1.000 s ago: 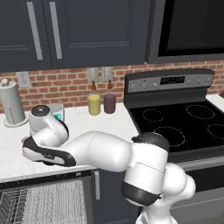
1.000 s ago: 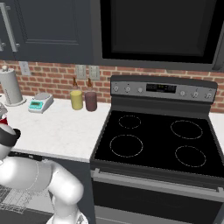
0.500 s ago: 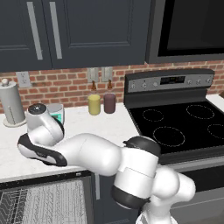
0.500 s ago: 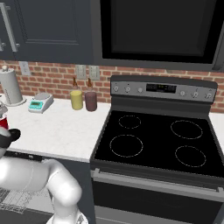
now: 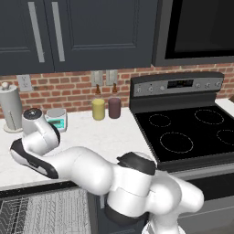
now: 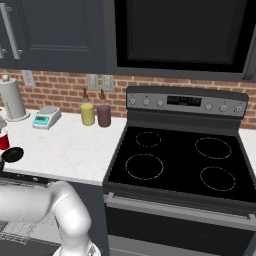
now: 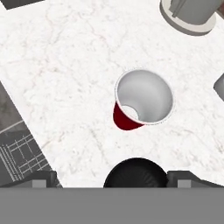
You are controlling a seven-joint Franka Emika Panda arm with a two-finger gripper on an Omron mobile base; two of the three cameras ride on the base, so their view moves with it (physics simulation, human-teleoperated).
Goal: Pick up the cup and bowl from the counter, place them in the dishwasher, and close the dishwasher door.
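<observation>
Faintly veined white stone counter (image 7: 65,65), smooth red cup (image 7: 142,100) — white inside, matt black bowl (image 7: 135,173), grey wire dishwasher rack (image 5: 41,215)

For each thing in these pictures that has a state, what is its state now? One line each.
cup: upright on the counter, empty, not held.
bowl: on the counter, beside the cup, not held.
dishwasher: open, wire rack visible.
hand: above the bowl, fingers apart, holding nothing.
upper cabinet doors: shut.
</observation>
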